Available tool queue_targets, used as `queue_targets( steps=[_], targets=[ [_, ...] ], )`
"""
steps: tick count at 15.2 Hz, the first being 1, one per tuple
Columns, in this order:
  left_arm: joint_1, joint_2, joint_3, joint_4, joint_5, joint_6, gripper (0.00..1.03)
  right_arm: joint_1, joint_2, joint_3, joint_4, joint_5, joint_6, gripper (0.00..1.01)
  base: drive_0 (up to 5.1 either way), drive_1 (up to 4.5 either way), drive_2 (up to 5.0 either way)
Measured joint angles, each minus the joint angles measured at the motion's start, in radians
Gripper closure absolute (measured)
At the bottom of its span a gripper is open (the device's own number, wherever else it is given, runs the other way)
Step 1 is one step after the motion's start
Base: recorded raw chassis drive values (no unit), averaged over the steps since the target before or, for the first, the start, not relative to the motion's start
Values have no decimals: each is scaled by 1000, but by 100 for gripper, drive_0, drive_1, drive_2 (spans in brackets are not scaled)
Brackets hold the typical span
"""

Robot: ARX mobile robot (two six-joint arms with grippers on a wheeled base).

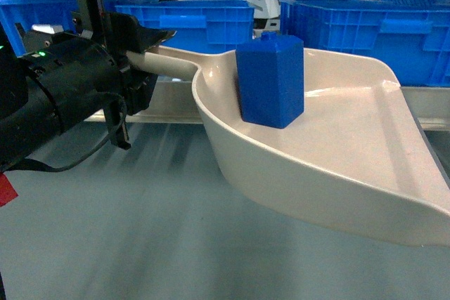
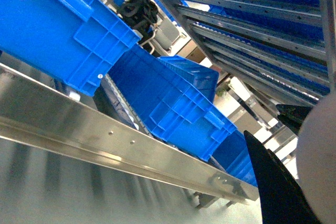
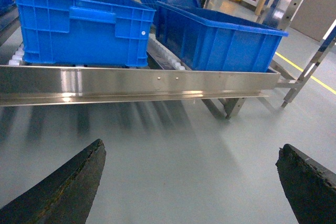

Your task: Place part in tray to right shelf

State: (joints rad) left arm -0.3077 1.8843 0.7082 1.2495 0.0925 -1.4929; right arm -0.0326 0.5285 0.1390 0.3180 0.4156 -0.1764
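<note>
- Head view: left gripper (image 1: 144, 61) is closed around the long handle of the scoop (image 1: 365, 166). The scoop runs out from the fingers to the right, handle at the fingers and straight lip at the far end, held clear above the floor (image 1: 140, 244).
- The blue block (image 1: 271, 82) stands upright inside the scoop, at the handle end, just beyond the fingers, one round stud on top.
- The shelf rail (image 1: 169, 107) lies past the scoop on the far side, blue crates (image 1: 365, 26) sitting behind it. Judgement: the move forward is over the rail, scoop kept level so the block does not slide toward the lip.
- Left wrist view: tilted picture. Steel rail (image 2: 105, 140) crosses ahead of the fingers, crates (image 2: 173, 103) on rollers behind it. A pale curved edge at the right is probably the scoop; the grip itself is not visible here.
- Right wrist view: right gripper (image 3: 191, 182) is spread wide with nothing between its two dark fingers (image 3: 63, 192). Rail (image 3: 131, 82) lies ahead, two crates (image 3: 79, 24) behind it, bare floor between.
- Judgement: the left arm carries the load; the right is free. Open shelf room beside the crates cannot be told.
</note>
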Motion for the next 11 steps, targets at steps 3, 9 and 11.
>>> queue_targets(
  steps=[3,9,11],
  targets=[
    [4,0,0,-8,-4,0,91,0,1,0,1,0,0,3,190,269,-457],
    [5,2,2,-13,-3,1,91,0,6,0,-2,0,0,3,17,298,-264],
    [6,2,2,1,-6,0,91,0,6,0,0,0,0,3,0,0,0]
  ],
)
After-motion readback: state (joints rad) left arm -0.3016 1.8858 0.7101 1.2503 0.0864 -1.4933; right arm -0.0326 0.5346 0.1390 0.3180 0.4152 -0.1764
